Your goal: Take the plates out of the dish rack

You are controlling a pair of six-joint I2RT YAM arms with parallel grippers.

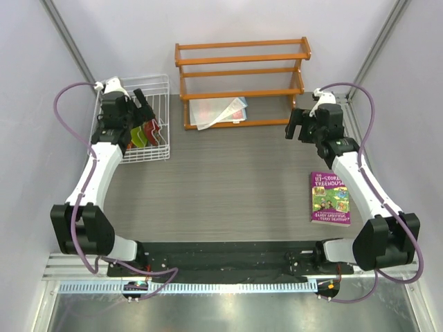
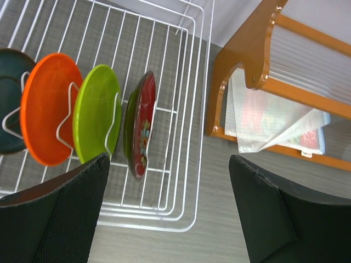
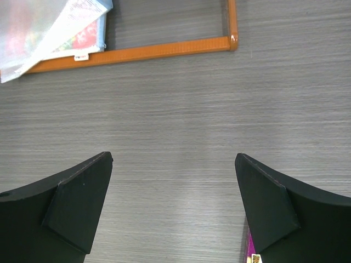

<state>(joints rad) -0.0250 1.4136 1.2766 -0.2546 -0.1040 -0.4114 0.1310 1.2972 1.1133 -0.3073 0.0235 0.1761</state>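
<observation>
Grey table [image 1: 228, 173] holds the white dish rack [image 2: 186, 82] at far left; in it the teal plate [image 2: 8, 109], orange plate [image 2: 46, 107], green plate [image 2: 96, 112] and red plate [image 2: 141, 123] stand on edge between prongs. Left gripper [image 2: 169, 159] hovers spread wide near the red plate; right gripper [image 3: 173, 159], likewise spread, hangs over bare tabletop, seemingly near a book [image 1: 330, 198].

— Any writing you can read from there?
— Only on the purple book [image 1: 330, 198] near the right edge of the worktop [image 1: 228, 187]. I read "117-Storey Treehouse" on its cover. The smaller print is too small for me.
</observation>
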